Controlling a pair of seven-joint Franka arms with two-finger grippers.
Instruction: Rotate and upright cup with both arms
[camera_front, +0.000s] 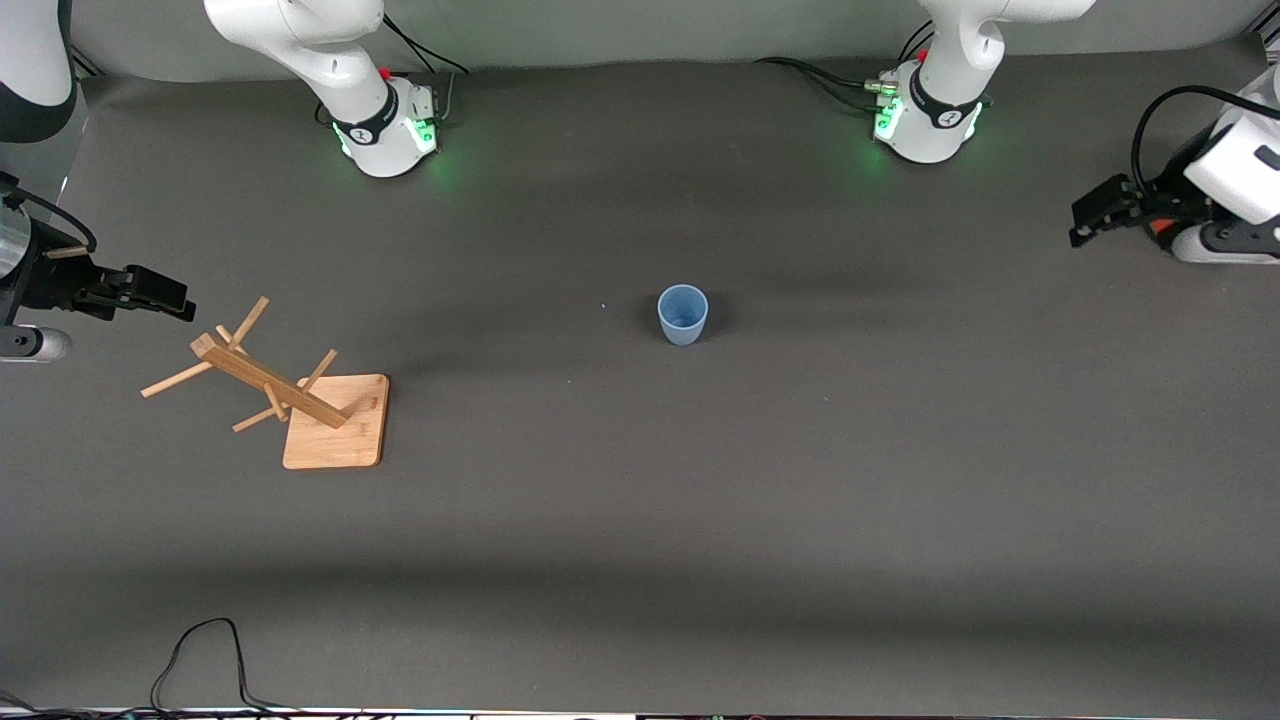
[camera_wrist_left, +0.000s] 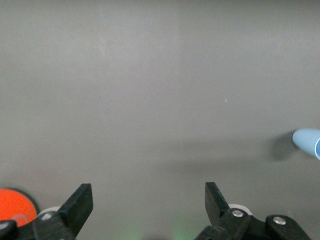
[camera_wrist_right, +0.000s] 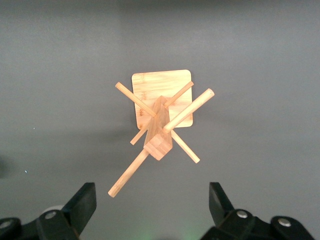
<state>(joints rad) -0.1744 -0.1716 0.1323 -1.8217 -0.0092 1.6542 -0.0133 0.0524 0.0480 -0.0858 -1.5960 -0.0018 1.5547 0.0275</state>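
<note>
While the cup (camera_front: 683, 314) stands mouth-up at the worktop's centre, my 2 grippers hang with fingers apart and empty: left gripper (camera_front: 1082, 226) over the left arm's edge, right gripper (camera_front: 172, 298) over the right arm's edge, above the wooden rack (camera_front: 290, 392). Risk: a careless reach from either could topple the light cup.

The cup (camera_front: 683, 314) stands upright on the table (camera_front: 800, 480), mid-table between the two arms' ends. The wooden rack (camera_front: 290, 395) stands well apart from it, toward the right arm's end and slightly nearer the front camera.
</note>
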